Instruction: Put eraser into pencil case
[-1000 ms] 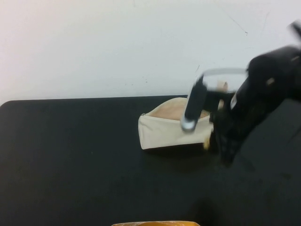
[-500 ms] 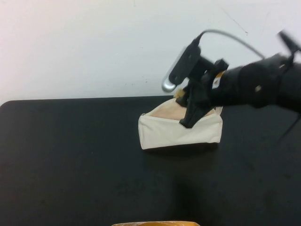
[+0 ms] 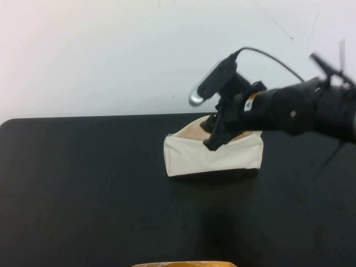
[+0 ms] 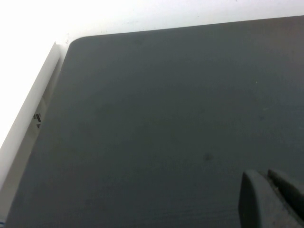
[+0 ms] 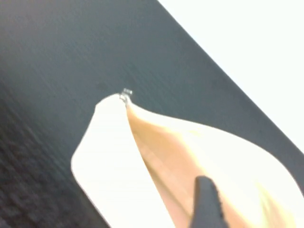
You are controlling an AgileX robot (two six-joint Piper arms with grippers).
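**Op:** Near to far. Left end effector is parked low over bare bench on the left side; only its fingertips show in the left wrist view, pressed together with no gap, nothing between them. I leave it there.

**Eng:** And the pencil case?

**Op:** The pencil case stands toward the far edge, right of centre, zip mouth gaping upward, beige lining showing. The right wrist view looks straight into the opening.

**Eng:** Right arm?

**Op:** Right end effector reaches in from the right edge, tip angled down at the mouth of the pencil case, at or just inside the rim. Its fingers are apart; only one dark finger shows in the wrist view.

**Eng:** Eraser?

**Op:** Not visible in any view. Could be already inside; can't say for sure.

**Eng:** How do you run the release?

**Op:** My call: keep the tip centred over the lining, clear of the near fabric wall so it doesn't fold the mouth shut. The fingers are already open. Then lift straight up so a finger doesn't snag the zip edge and tip the pencil case.
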